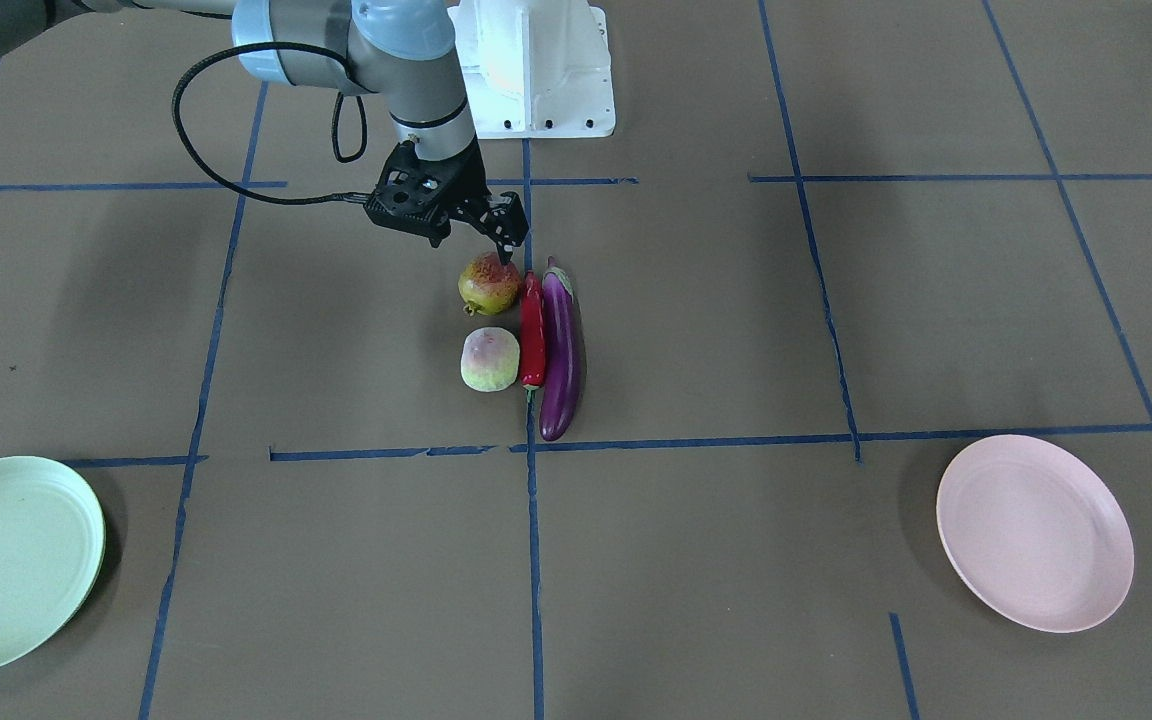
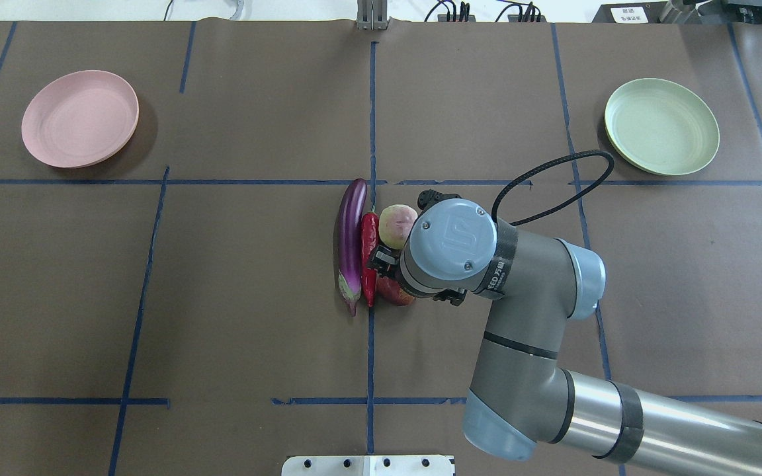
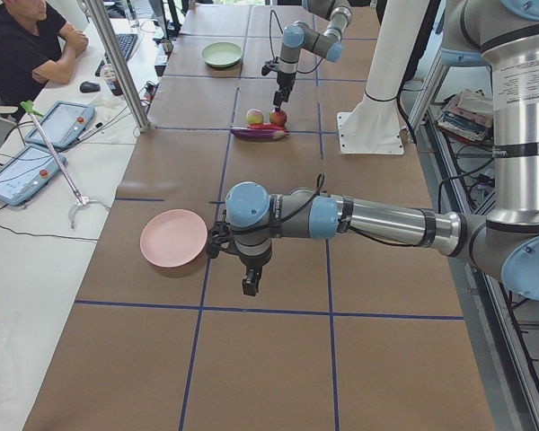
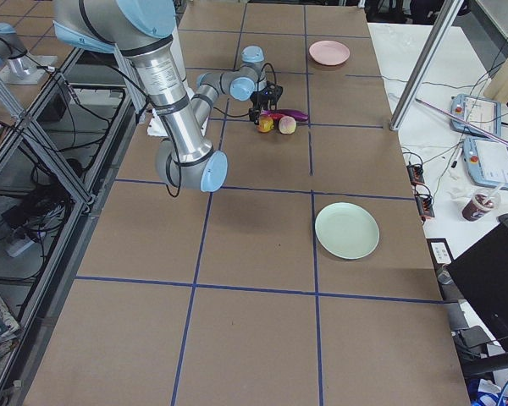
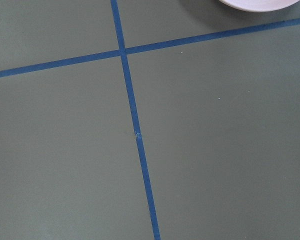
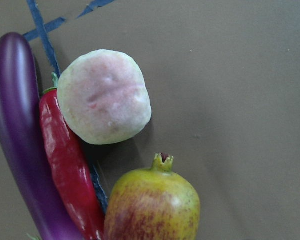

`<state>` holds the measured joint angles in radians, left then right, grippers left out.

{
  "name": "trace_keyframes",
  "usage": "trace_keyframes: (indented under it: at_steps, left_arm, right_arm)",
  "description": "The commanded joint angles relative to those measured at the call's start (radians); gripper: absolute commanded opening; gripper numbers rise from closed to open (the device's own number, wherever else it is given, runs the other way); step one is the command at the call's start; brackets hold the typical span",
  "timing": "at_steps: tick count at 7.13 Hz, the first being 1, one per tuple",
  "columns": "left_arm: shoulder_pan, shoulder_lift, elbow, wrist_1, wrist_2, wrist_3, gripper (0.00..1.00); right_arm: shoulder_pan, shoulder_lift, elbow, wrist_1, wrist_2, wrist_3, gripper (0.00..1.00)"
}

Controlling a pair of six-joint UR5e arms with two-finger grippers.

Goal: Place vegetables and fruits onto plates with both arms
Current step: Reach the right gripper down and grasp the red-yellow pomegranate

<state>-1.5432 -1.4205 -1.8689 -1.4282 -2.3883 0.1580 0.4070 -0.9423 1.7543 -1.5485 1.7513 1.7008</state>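
Zero of the four items have reached a plate, so the whole task looks still ahead. Seen from overhead, the pink plate (image 2: 80, 119) lies bare at 10 o'clock from the produce and the green plate (image 2: 661, 125) bare at 2 o'clock, both well apart from it. At the table's middle the eggplant (image 2: 350, 244) lies lengthwise, with the red chili (image 2: 369, 258) touching it at its 3 o'clock. The pale green fruit (image 2: 395, 225) and the dark red fruit (image 1: 488, 283) sit at 3 o'clock of the chili, the pale one at 12 o'clock of the dark one.

The right arm (image 2: 526, 344) hangs over the dark red fruit, the right gripper (image 1: 506, 250) just above it. Whether its jaws stand wide or narrow I cannot tell.

In the left-end view the left arm (image 3: 377, 220) hovers high, and the left gripper (image 3: 250, 285) is at 4 o'clock of the pink plate. Its jaw state cannot be told.

Brown paper covers the table (image 2: 222, 297), ruled into squares by blue tape (image 2: 371, 119). At the left end a seated operator (image 3: 27, 45) waits at a white desk.
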Motion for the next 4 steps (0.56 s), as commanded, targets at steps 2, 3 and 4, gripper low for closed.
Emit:
trace_keyframes:
  at_steps: [2,3,4]
  left_arm:
    - [0.000,0.000,0.005,0.000,0.000,0.000,1.00]
    - [0.000,0.000,0.005,-0.001,0.000,0.002,1.00]
    - [0.000,0.000,0.005,-0.001,0.000,0.002,1.00]
  right_arm:
    - [-0.004,0.079,-0.122,-0.001,-0.012,0.003,1.00]
    - [-0.008,0.071,-0.124,-0.001,-0.038,0.003,1.00]
    - [-0.008,0.069,-0.124,-0.004,-0.050,0.003,0.80]
